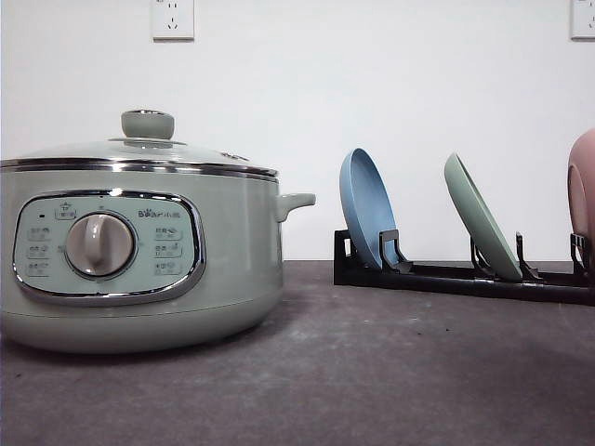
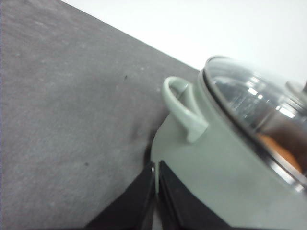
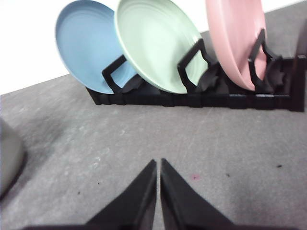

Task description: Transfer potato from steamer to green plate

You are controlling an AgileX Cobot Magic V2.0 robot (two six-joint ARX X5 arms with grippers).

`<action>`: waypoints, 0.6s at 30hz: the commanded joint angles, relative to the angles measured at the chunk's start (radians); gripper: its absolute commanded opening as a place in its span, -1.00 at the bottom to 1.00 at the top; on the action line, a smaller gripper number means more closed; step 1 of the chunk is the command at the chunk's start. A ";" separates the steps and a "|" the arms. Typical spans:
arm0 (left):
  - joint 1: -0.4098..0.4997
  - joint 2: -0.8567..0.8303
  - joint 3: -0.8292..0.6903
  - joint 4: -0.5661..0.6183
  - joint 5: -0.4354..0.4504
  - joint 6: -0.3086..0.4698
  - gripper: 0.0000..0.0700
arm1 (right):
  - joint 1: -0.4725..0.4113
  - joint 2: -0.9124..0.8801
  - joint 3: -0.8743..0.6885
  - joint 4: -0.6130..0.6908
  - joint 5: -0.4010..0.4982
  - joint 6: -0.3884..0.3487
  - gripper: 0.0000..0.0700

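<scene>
The pale green steamer (image 1: 139,260) stands on the left of the table with its knobbed glass lid (image 1: 147,139) on. Through the lid, the left wrist view shows an orange shape that looks like the potato (image 2: 283,151), blurred. My left gripper (image 2: 156,167) is shut and empty, close beside the steamer's (image 2: 225,158) wall below a side handle (image 2: 184,108). The green plate (image 1: 482,218) stands upright in the middle slot of a black rack (image 1: 460,276). My right gripper (image 3: 159,165) is shut and empty over bare table, short of the green plate (image 3: 156,43).
A blue plate (image 1: 366,206) stands left of the green one in the rack and a pink plate (image 1: 583,190) stands right of it. The grey table (image 1: 390,372) spreads between the steamer and the rack. A white wall lies behind.
</scene>
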 commanded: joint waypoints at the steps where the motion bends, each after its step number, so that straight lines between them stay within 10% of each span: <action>1: 0.002 0.000 0.045 0.017 0.003 -0.034 -0.99 | -0.001 -0.003 0.041 0.018 0.004 0.021 -1.00; 18: 0.002 0.218 0.435 -0.072 0.059 0.069 -0.99 | -0.001 0.115 0.412 -0.037 0.027 -0.079 -1.00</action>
